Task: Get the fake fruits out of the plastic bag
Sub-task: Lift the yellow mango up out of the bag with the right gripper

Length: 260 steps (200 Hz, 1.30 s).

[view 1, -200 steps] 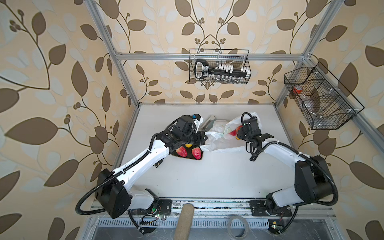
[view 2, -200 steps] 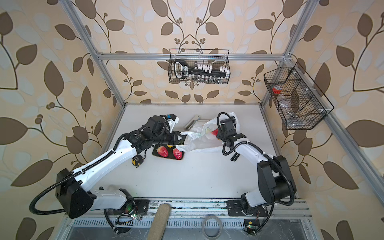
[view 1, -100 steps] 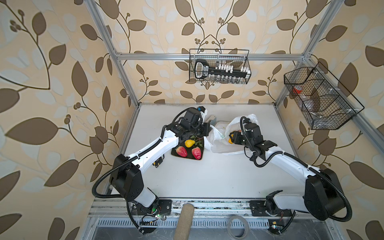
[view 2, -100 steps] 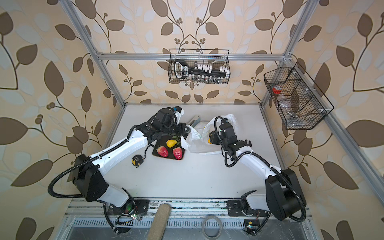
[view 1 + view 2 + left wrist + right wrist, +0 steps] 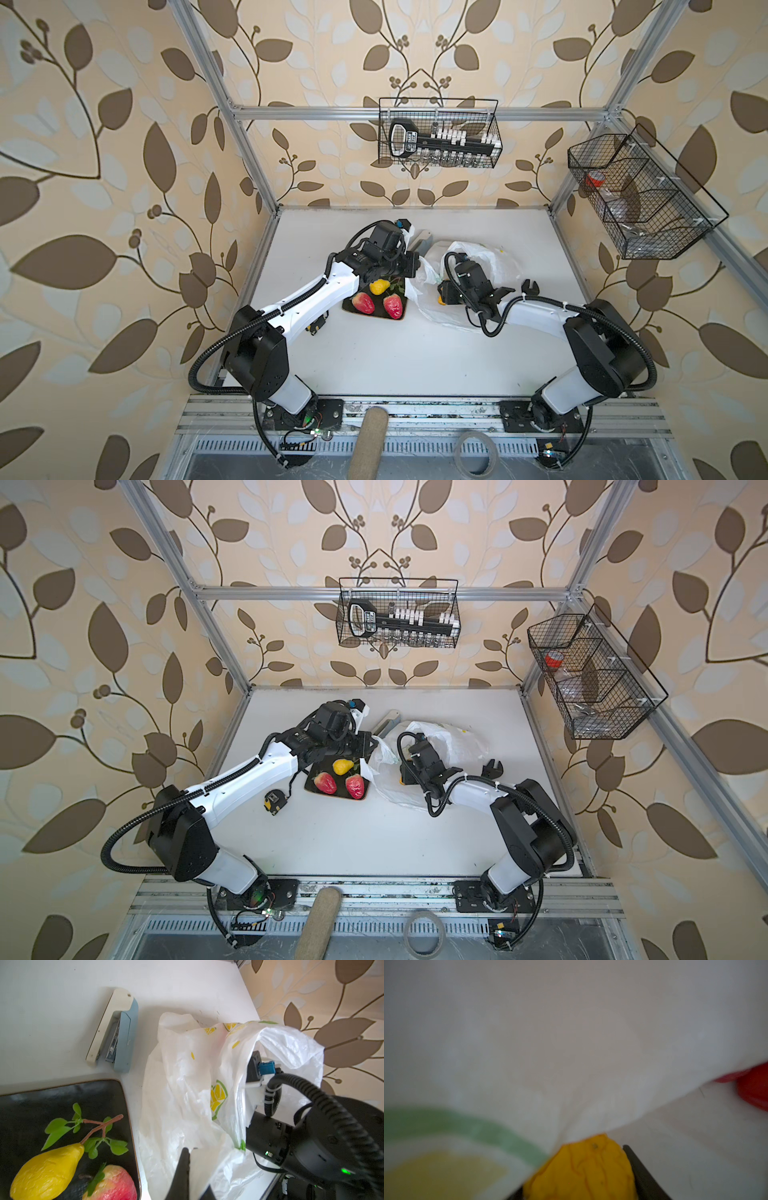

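**Work at the bag (image 5: 494,257)**

Just right of the plate (image 5: 62,1095), the left gripper (image 5: 188,1151) is clenched on the bag's rim. The right gripper (image 5: 444,293), inside the bag beside the plate, grasps a yellow fruit (image 5: 583,1169). On the plate lie a pear (image 5: 379,286) and two red fruits (image 5: 363,302) (image 5: 393,305).
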Available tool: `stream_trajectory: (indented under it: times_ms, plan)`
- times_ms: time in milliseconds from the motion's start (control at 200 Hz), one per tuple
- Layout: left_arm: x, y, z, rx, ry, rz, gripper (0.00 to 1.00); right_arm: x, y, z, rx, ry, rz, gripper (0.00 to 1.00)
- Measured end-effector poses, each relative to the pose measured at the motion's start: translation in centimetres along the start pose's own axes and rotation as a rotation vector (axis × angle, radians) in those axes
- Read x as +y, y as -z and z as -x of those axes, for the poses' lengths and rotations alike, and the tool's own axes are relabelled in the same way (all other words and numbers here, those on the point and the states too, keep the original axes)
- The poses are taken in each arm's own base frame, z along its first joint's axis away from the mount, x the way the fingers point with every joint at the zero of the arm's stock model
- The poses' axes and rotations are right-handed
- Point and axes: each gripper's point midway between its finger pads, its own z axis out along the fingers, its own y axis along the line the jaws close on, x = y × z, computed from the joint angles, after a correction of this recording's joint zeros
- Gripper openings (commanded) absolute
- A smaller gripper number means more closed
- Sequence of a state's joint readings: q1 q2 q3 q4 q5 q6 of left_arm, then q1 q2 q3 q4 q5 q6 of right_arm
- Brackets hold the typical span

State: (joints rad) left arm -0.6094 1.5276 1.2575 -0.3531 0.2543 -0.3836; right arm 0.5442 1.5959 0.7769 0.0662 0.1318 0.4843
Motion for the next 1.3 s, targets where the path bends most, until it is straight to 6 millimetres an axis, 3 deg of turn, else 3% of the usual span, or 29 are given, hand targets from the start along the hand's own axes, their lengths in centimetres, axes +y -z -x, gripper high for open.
stream_trajectory:
  times_ms: [230, 481, 721, 991, 1187, 1302]
  plan:
    - [0.3, 0.3, -0.7, 0.013, 0.003, 0.007, 0.0, -0.7, -0.5, -1.1, 0.037, 0.003, -0.037, 0.81]
    - [0.2, 0.4, -0.6, 0.008, 0.002, 0.005, 0.0, -1.5, 0.5, -2.1, 0.102, -0.102, -0.105, 0.83]
    - [0.2, 0.4, -0.7, 0.009, 0.002, 0.005, 0.0, -2.1, 1.1, -3.2, 0.144, -0.254, -0.156, 0.74]
    - [0.2, 0.4, -0.7, 0.012, 0.003, 0.007, 0.0, -1.7, -0.7, -1.6, 0.115, -0.286, -0.187, 0.69]
    - [0.3, 0.5, -0.8, 0.016, 0.004, 0.009, 0.0, -1.8, -1.5, -1.3, 0.104, -0.267, -0.206, 0.56]
    - [0.2, 0.6, -0.8, 0.012, 0.003, 0.007, 0.0, -1.9, -1.5, -1.2, 0.103, -0.263, -0.207, 0.53]
